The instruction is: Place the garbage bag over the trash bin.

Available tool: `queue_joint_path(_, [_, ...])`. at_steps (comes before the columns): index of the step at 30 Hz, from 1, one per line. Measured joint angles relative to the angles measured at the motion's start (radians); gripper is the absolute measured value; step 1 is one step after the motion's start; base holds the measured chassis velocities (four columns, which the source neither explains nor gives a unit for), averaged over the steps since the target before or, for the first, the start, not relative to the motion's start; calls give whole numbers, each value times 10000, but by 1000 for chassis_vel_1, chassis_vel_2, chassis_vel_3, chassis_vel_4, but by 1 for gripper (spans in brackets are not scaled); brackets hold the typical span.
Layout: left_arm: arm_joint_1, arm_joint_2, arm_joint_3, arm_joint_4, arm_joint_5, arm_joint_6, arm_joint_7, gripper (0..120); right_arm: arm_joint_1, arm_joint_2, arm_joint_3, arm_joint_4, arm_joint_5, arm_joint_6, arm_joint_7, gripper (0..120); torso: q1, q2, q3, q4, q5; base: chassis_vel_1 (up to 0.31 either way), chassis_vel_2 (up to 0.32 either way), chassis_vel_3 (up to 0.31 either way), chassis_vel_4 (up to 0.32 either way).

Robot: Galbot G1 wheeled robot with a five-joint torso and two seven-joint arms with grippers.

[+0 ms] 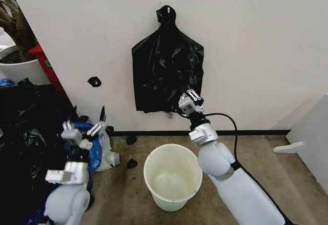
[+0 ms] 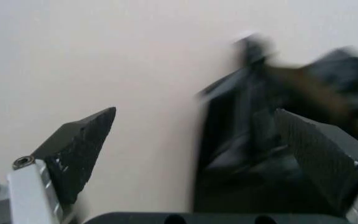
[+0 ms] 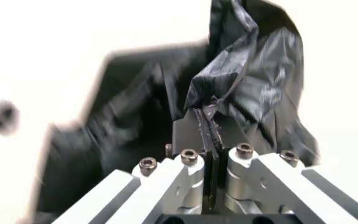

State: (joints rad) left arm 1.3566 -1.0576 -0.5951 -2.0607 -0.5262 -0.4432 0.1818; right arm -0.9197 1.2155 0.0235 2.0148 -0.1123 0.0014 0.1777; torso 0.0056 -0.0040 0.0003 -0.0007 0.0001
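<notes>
Head view: round white trash bin (image 1: 172, 177) at lower centre on the floor, hollow bare. Glossy, wrinkled black garbage bag (image 1: 166, 68) hanging at upper centre on the wall from a hook (image 1: 167, 3). Right tool (image 1: 189, 102) pinching its lower right corner. Left tool (image 1: 82, 130) raised at lower left, spread wide, holding nothing.

Left wrist view: dark wedge fingers (image 2: 79, 144) far apart, bag blurred beyond.

Right wrist view: ridged fingers (image 3: 205, 133) clamped on crumpled film.
</notes>
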Motion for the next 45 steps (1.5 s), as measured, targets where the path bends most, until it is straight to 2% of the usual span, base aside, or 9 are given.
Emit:
queue_joint_path(2, [-542, 1110, 296, 334, -394, -174, 827, 100, 49, -37, -5, 88, 629, 409, -331, 0, 0, 0, 0, 0, -2, 0, 0, 0, 0])
queue_joint_path(7, [-1787, 2428, 795, 1017, -130, -322, 1898, 100, 324, -5, -333, -28, 960, 734, -699, 0, 0, 0, 1, 10, -1, 0, 0, 0, 0])
queue_joint_path(13, [-3952, 3172, 1918, 1719, 477, -222, 2303, 100, 322, 24, -413, -125, 826, 743, -790, 0, 1, 0, 1, -3, 2, 0, 0, 0, 0])
queue_joint_path(17, [-5368, 3597, 2891, 2269, 1063, -127, 2632, 100, 208, 29, -352, -175, 676, 816, -866, 0, 1, 0, 2, 5, 0, 0, 0, 0, 0])
queue_joint_path(24, [-7062, 3610, 4232, 3083, 2766, -63, 2794, 100, 173, 93, -303, -169, 637, 824, -889, 0, 1, 0, 1, 2, 2, 0, 0, 0, 0])
queue_joint_path(29, [-8272, 3050, 5570, 3767, 3898, 10, 2967, 100, 34, 76, -53, -99, 612, 824, -903, 0, 0, 0, 1, -2, 1, 0, 0, 0, 0])
queue_joint_path(37, [-8607, 2352, 5594, 4029, 6280, 139, 3209, 82, -157, 68, 89, 20, 566, 819, -933, 0, 0, 0, 0, 3, 0, 0, 0, 0, 0])
queue_joint_path(42, [-8483, 2416, 5472, 4084, 6089, 333, 3215, 66, -173, 36, 151, 58, 565, 824, -936, 0, 0, 0, 0, 4, -2, 0, 0, 0, 0])
queue_joint_path(45, [-8226, 2509, 5355, 4031, 4915, 657, 2875, 52, -138, 37, 162, 61, 565, 832, -937, 0, 0, 0, 0, 5, 1, 0, 0, 0, 0])
